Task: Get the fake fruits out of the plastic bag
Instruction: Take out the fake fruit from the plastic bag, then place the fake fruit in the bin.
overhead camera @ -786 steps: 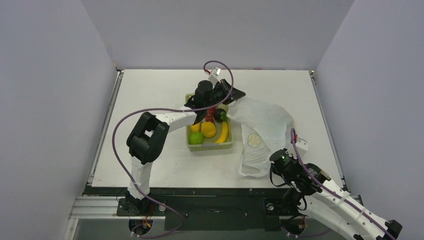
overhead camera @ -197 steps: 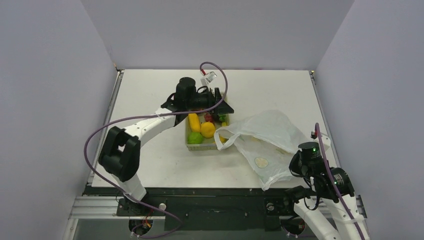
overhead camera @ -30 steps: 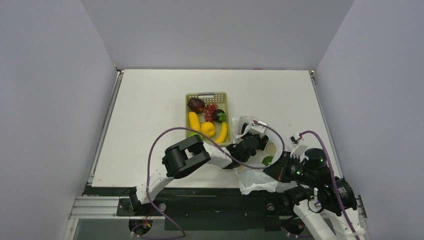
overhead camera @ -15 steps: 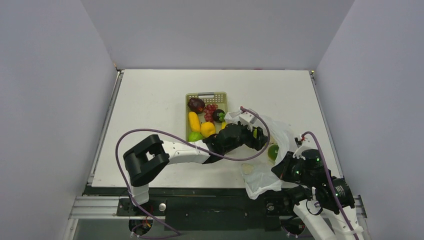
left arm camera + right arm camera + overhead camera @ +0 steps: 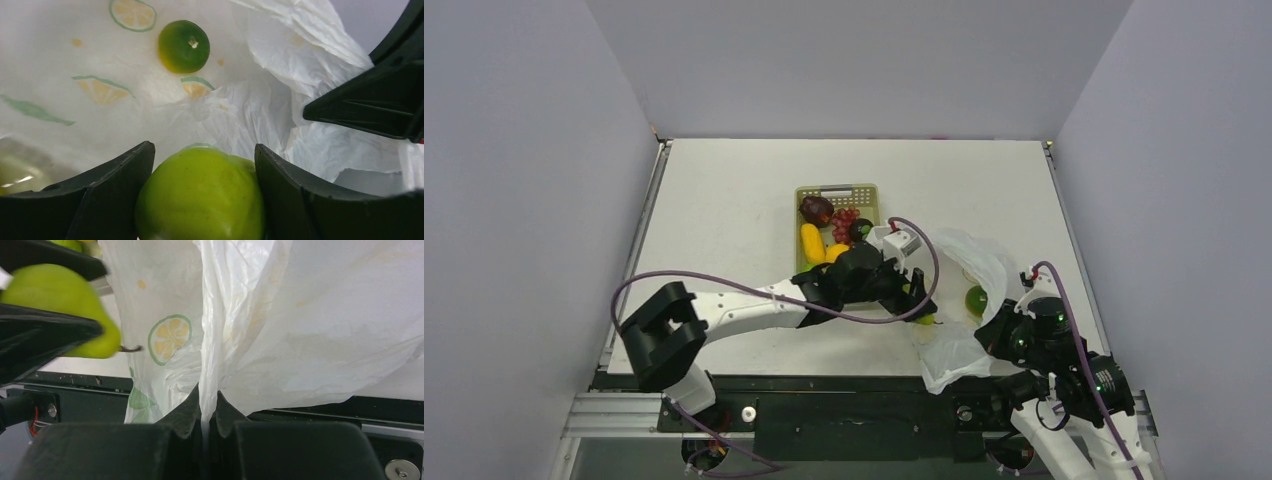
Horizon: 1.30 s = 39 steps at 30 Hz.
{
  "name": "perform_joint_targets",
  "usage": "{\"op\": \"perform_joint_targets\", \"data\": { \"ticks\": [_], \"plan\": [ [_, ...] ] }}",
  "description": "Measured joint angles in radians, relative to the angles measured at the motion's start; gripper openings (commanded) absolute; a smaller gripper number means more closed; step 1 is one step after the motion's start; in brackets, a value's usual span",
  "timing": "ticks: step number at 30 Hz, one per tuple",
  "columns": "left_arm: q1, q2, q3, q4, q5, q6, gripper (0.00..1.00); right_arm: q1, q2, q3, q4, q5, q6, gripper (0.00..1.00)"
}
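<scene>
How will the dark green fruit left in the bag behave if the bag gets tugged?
The dark green fruit looks round and lies loose, so it would probably roll. The bag, pinched in the right claw, looks thin and floppy, so it likely won't steady it. The fruit's gloss suggests slipperiness.

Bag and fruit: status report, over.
Left gripper clamped on light green fruit. Right gripper pinching bag. Dark green fruit lies inside bag. Nothing in the way.
</scene>
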Motion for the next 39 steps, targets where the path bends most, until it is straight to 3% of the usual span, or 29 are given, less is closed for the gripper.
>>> {"op": "perform_joint_targets", "data": {
  "ticks": [10, 16, 24, 31, 39],
  "plan": [
    [0.008, -0.486, -0.127, -0.310, -0.397, 0.075, 0.00, 0.000, -0.002, 0.000, 0.001, 0.027, -0.014, 0.00],
    [0.066, -0.605, -0.155, -0.460, -0.647, 0.097, 0.00, 0.000, -0.011, 0.000, 0.001, 0.029, -0.028, 0.00],
    [0.207, -0.560, -0.156, -0.498, -0.771, 0.022, 0.00, 0.000, -0.011, 0.034, 0.000, 0.048, -0.043, 0.00],
    [0.320, -0.358, -0.133, -0.417, -0.674, -0.002, 0.00, 0.000, -0.019, 0.053, -0.003, 0.073, -0.043, 0.00],
    [0.331, -0.083, -0.029, -0.370, -0.584, -0.012, 0.00, 0.000, -0.039, 0.074, -0.017, 0.084, -0.043, 0.00]
  ]
}}
